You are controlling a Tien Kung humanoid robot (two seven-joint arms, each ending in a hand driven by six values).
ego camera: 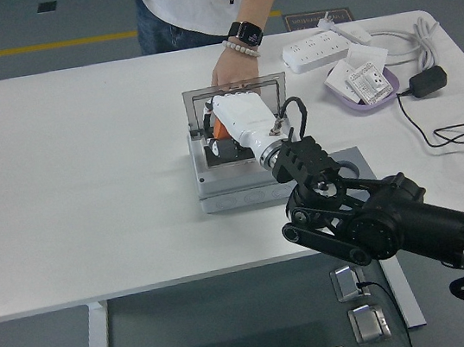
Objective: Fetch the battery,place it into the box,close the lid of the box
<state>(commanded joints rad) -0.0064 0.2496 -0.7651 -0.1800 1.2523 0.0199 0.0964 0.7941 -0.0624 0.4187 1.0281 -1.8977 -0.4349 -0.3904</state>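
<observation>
A grey box (pixel 239 192) stands at the table's middle, its clear lid (pixel 203 108) raised at the back. A person's hand (pixel 231 72) rests on the lid's top edge and holds it open. My right hand (pixel 220 143), white-backed, reaches into the left part of the box's open top. Its fingers are curled on a small orange and black battery (pixel 219 131), held just inside the box. The box floor under the hand is mostly hidden. The left arm is out of view.
A white power strip (pixel 316 50) lies at the back right. Next to it, a purple tray (pixel 386 85) holds a white socket. A black adapter (pixel 426 81) and cables (pixel 463 139) trail along the right edge. The person stands at the far side.
</observation>
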